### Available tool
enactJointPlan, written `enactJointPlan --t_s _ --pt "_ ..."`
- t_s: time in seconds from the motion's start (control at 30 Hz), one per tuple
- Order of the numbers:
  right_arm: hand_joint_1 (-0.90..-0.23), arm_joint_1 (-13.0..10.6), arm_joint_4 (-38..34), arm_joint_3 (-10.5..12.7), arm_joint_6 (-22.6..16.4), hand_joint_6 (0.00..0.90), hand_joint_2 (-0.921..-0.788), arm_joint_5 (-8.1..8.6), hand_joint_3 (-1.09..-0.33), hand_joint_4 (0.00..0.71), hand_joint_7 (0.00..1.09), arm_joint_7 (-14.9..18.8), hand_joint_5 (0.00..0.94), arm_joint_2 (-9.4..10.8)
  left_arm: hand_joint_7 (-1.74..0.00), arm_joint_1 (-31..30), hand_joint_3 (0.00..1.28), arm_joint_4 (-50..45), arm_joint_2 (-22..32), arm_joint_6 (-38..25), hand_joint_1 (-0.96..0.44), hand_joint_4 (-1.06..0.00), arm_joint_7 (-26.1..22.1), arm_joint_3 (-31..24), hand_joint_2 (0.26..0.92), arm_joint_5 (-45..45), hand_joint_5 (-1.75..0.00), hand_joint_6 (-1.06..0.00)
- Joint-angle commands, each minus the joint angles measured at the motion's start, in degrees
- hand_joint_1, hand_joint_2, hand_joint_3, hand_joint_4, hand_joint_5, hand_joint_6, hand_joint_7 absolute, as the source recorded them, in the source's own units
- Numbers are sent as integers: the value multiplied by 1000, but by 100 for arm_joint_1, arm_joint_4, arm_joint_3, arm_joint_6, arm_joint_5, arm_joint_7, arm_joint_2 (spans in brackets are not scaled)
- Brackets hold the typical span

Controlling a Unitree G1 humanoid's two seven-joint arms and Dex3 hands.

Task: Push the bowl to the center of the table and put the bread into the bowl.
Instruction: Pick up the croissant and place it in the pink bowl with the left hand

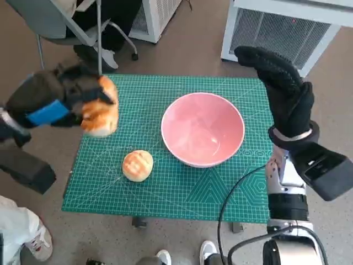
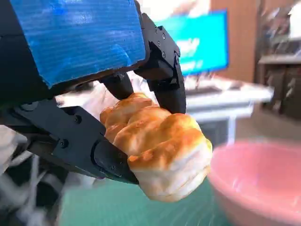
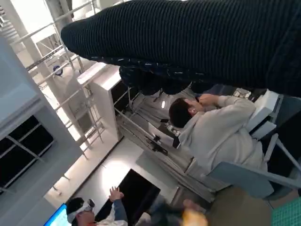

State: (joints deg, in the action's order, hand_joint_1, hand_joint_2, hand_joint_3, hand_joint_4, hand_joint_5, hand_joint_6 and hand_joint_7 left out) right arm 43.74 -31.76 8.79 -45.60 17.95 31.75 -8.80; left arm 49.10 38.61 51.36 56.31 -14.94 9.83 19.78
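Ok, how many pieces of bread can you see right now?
2. One bread piece is held in the left hand, above the table's left edge. The round bun lies on the green mat, left of the pink bowl. Nothing hidden that I can tell.

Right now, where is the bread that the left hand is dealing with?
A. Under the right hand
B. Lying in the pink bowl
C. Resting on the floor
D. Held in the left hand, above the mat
D: the left hand grips the bread off the mat; the pink bowl holds nothing.
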Motion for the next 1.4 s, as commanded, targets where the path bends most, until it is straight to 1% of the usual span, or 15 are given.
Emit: enactJointPlan --t_s 0.03,0.2,0.33,0.57,0.87,1.0,1.1,1.17,1.2,1.23,1.27,1.3,1.33,1.37,1.4 --pt "-566 -154 118 -6 146 -1 -921 41 -864 206 642 -10 10 -37 -1260 557 106 -90 -421 -53 -1 -588 14 35 920 144 -1157 -642" --pt "-567 -177 172 -1 151 -1 -921 31 -867 204 641 -23 10 -17 -1253 952 104 89 -948 -72 -1 -586 204 202 920 508 -1162 -647" --pt "-565 -201 215 8 161 -1 -921 61 -864 204 634 -16 11 -6 -1246 1253 103 455 -1382 -133 -1 -584 287 406 920 761 -1167 -651" --pt "-566 -247 303 24 166 -1 -921 42 -864 202 620 -66 12 -12 -1247 1684 95 1298 -2081 -362 -1 -594 133 742 921 856 -1148 -659" --pt "-561 -340 501 15 216 -1 -921 -10 -863 197 610 -186 13 -23 -1265 1937 97 2019 -2683 -796 -1 -598 321 1116 920 1209 -1125 -657" --pt "-563 -394 624 18 296 -1 -921 15 -850 191 595 -219 13 -37 -1249 1931 96 2271 -2886 -885 -1 -597 416 1211 920 1294 -1145 -657" --pt "-562 -438 722 19 350 -1 -921 20 -844 186 583 -248 12 -44 -1237 1931 100 2420 -3002 -1051 -1 -592 348 1291 920 1310 -1173 -648" --pt "-562 -467 776 22 367 -1 -921 5 -842 182 575 -271 12 -47 -1295 1938 138 2492 -3066 -1223 -1 -557 204 1344 921 1321 -1199 -598" --pt "-562 -479 799 21 374 -1 -921 -3 -841 181 573 -282 12 -46 -1325 1940 163 2513 -3086 -1297 -70 -528 134 1366 921 1324 -1079 -571" --pt "-561 -490 824 18 380 -1 -921 -8 -841 180 570 -292 12 -42 -1373 1936 201 2511 -3105 -1434 -169 -536 -23 1386 921 1312 -810 -528" --pt "-560 -498 843 15 387 -1 -921 -11 -840 179 568 -300 12 -39 -1073 1932 186 2505 -3117 -1533 -128 -482 -135 1399 892 1300 -543 -438" --pt "-558 -506 866 11 397 -1 -921 -12 -840 179 565 -310 12 -33 -786 1921 144 2460 -3121 -1710 -99 -460 -344 1418 890 1285 -349 -429" --pt "-556 -514 888 8 406 -1 -921 -13 -841 179 565 -318 12 -29 -651 1910 119 2417 -3122 -1839 -93 -405 -495 1430 884 1271 -279 -403" --pt "-553 -518 908 4 419 -1 -921 -14 -843 178 563 -328 13 -25 -449 1898 81 2367 -3123 -1975 -85 -325 -661 1438 877 1250 -179 -368" --pt "-550 -524 927 0 430 -1 -921 -15 -844 178 562 -338 13 -24 -301 1884 53 2318 -3122 -2072 -88 -242 -782 1438 866 1232 -114 -326"
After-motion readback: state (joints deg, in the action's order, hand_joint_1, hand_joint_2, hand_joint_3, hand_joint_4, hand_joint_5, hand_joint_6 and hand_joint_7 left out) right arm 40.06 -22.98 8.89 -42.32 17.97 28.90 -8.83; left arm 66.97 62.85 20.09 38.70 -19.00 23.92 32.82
